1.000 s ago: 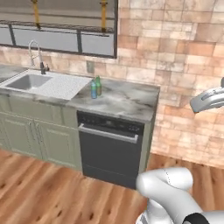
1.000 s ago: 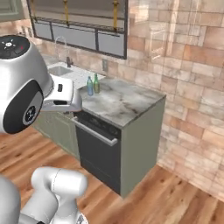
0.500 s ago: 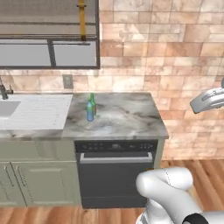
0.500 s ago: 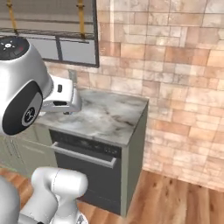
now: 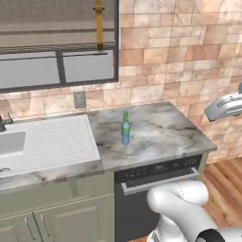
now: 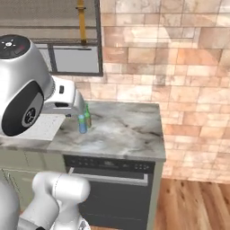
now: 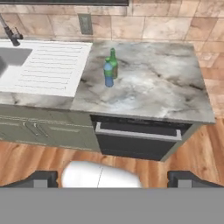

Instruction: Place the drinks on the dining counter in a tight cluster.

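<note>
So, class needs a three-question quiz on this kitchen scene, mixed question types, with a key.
1. True or false: the blue bottle and green bottle stand on the sink's drainboard.
2. What appliance sits under the counter below the bottles?
3. The gripper is: A shut on a bottle, B open and well short of the bottles, C touching the tap.

Key: 1 false, they stand on the marble beside it. 2 a dishwasher. 3 B.

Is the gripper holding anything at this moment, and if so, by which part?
Nothing is held. The gripper is open and empty, away from the blue bottle and green bottle.
</note>
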Motion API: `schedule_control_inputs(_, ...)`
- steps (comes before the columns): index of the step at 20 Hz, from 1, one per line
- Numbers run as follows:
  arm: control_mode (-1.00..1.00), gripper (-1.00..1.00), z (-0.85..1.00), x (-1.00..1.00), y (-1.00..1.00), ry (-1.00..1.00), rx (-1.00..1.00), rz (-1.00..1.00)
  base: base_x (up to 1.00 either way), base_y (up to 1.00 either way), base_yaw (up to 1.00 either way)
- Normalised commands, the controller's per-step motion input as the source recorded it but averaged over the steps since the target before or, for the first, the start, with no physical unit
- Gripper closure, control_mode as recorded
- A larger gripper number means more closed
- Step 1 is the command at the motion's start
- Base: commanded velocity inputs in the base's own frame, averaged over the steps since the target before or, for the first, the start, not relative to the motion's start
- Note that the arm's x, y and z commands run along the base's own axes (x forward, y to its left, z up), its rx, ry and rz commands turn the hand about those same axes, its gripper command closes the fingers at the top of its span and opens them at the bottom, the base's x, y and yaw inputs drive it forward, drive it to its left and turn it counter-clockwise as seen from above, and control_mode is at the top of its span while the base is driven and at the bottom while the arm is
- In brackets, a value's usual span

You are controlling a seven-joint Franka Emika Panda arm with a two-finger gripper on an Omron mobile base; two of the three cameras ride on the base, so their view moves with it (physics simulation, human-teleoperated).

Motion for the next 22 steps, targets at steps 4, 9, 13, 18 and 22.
schedule_control_inputs(4,1.00,-1.00,0.00,0.00,0.00,0.00,0.00,0.00,-0.19,0.99,-0.18)
schedule_control_inputs(9,1.00,-1.00,0.00,0.00,0.00,0.00,0.00,0.00,0.31,0.09,-0.02)
schedule_control_inputs(13,1.00,-1.00,0.00,0.00,0.00,0.00,0.00,0.00,0.94,-0.25,0.00)
schedule_control_inputs(18,1.00,-1.00,0.00,0.00,0.00,0.00,0.00,0.00,0.99,-0.13,0.00)
schedule_control_inputs(22,1.00,-1.00,0.00,0.00,0.00,0.00,0.00,0.00,0.37,-0.01,0.00)
